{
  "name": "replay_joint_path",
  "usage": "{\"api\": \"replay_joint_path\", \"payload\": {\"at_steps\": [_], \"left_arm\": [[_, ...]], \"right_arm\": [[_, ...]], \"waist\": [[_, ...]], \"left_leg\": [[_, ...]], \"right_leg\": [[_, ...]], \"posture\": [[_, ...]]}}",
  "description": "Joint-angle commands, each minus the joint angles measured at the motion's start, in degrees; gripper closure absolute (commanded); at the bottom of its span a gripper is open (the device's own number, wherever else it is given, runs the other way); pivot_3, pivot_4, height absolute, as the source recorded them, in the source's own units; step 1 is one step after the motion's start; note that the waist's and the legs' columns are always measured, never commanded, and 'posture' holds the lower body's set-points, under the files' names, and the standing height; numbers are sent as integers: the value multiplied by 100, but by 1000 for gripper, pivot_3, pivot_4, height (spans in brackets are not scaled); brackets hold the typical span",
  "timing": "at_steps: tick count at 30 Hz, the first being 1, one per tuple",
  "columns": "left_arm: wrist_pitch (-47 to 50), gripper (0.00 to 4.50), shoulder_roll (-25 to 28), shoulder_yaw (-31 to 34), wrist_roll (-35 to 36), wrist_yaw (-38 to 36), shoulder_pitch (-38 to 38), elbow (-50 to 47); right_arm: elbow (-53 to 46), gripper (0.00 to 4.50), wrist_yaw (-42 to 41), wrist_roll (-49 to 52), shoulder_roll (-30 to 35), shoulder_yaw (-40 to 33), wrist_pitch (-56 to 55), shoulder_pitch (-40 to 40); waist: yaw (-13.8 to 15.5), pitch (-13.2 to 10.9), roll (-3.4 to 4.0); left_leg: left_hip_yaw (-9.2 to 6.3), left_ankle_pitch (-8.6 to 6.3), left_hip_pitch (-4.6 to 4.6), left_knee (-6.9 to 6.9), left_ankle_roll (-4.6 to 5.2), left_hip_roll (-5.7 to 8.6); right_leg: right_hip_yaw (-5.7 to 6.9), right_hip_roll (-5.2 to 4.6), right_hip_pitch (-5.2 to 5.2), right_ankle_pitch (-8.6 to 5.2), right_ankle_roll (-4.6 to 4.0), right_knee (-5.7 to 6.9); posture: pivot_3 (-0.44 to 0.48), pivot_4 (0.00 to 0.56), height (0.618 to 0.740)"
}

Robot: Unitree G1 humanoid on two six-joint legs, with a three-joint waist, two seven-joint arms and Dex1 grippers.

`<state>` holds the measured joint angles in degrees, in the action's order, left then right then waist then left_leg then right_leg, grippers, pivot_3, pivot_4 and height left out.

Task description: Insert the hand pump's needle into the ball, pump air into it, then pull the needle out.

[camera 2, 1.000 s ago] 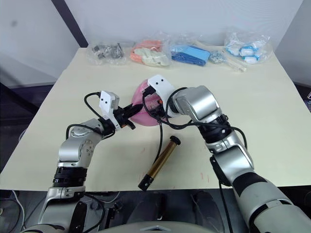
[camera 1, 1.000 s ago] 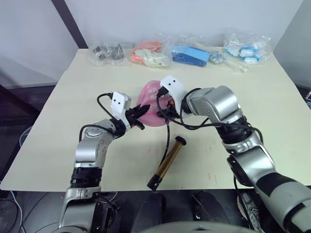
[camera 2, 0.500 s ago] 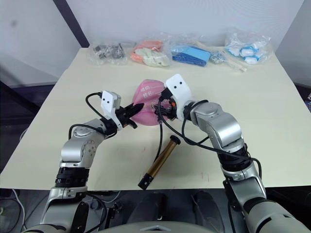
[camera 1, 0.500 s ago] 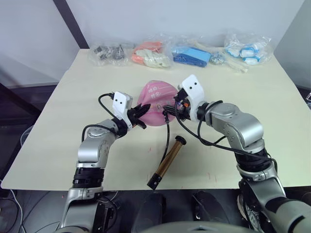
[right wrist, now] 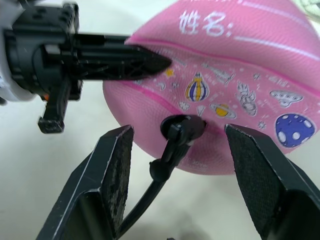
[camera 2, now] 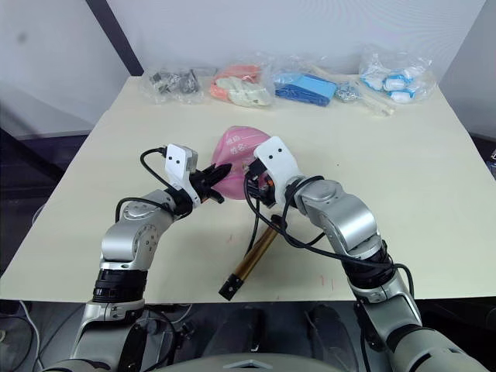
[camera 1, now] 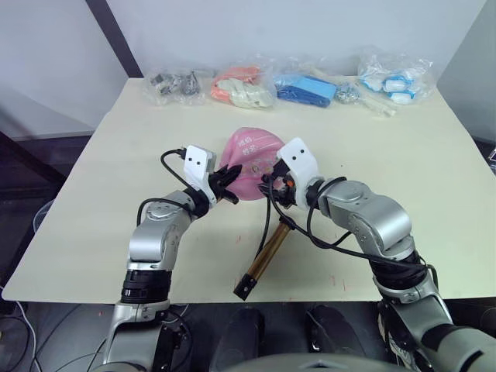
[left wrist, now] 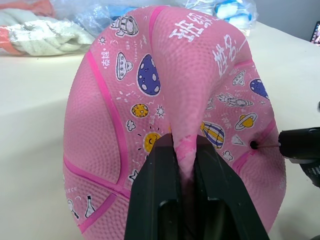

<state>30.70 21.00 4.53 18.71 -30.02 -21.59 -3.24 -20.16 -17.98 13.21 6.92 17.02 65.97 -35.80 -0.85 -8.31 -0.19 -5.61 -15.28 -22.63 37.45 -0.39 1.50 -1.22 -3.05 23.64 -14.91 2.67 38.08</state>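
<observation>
Ball (camera 1: 252, 159) sits near the middle of the table (camera 1: 116, 178), saggy, folded into a ridge. My left gripper (left wrist: 187, 165) has its fingers clamped on that fold of pink skin; the left wrist view shows the ridge squeezed between the two black fingers (left wrist: 157, 175), which the head views only hint at.

Left wrist view also gives me the valve: black dot on the ball's side with the thin needle (left wrist: 265, 146) running into it from the black hose tip. From the head camera this joint is too small to resolve.

Right gripper (right wrist: 177, 150) is at the ball's near side, fingers (right wrist: 112, 160) spread wide apart, gripping nothing. In the right wrist view the black hose end sits between them, apart from both pads, pressed against the ball.

Hand pump (camera 1: 267, 252) lies flat on the table between the ball and the near edge, gold barrel angled, hose (camera 1: 266, 217) rising to the ball.

Clear bags (camera 1: 287, 85) of small items line the far edge.
</observation>
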Motion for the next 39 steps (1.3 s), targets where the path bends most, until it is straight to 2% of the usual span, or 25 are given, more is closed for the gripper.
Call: {"api": "replay_joint_path", "payload": {"at_steps": [1, 19, 32, 35, 37, 39], "left_arm": [[107, 4500, -21, -59, -38, 108, 113, -54], [-57, 4500, -6, -88, -47, 69, 138, 93], [-196, 4500, 16, -90, -59, -15, 157, 219], [-228, 4500, 17, -94, -66, -30, 162, 248], [-243, 4500, 15, -97, -71, -34, 166, 255], [-258, 4500, 14, -104, -75, -41, 172, 262]], "right_arm": [[-16, 1458, 225, -113, -135, 13, -127, 9], [471, 1458, 627, -108, -830, -363, -271, 3], [588, 1458, 684, -102, -925, -442, -287, -49], [595, 2272, 657, -92, -913, -431, -306, -52], [593, 3268, 646, -93, -906, -428, -322, -51], [600, 4028, 627, -106, -887, -411, -360, -52]], "waist": [[-6, 0, 0], [-11, 0, 0], [-12, 0, 0], [-14, 0, 0], [-14, 0, 0], [-19, 0, 0]], "left_leg": [[0, 0, 0, 0, 0, 1], [0, 2, 2, 0, -3, 10], [1, 3, 4, 0, -3, 14], [1, 3, 8, 0, -3, 14], [3, 4, 11, 0, -4, 14], [2, 5, 12, 1, -4, 15]], "right_leg": [[0, 0, 0, 0, 0, 0], [-2, 3, 1, 0, -1, 3], [-3, 3, 1, 0, -1, 8], [-4, 3, 0, 0, -1, 12], [-5, 3, 0, 0, -1, 17], [-5, 3, -1, 0, -1, 19]], "posture": [[0, 150, 740], [0, 150, 740], [0, 150, 740], [0, 150, 740], [0, 150, 740], [0, 150, 740]]}}
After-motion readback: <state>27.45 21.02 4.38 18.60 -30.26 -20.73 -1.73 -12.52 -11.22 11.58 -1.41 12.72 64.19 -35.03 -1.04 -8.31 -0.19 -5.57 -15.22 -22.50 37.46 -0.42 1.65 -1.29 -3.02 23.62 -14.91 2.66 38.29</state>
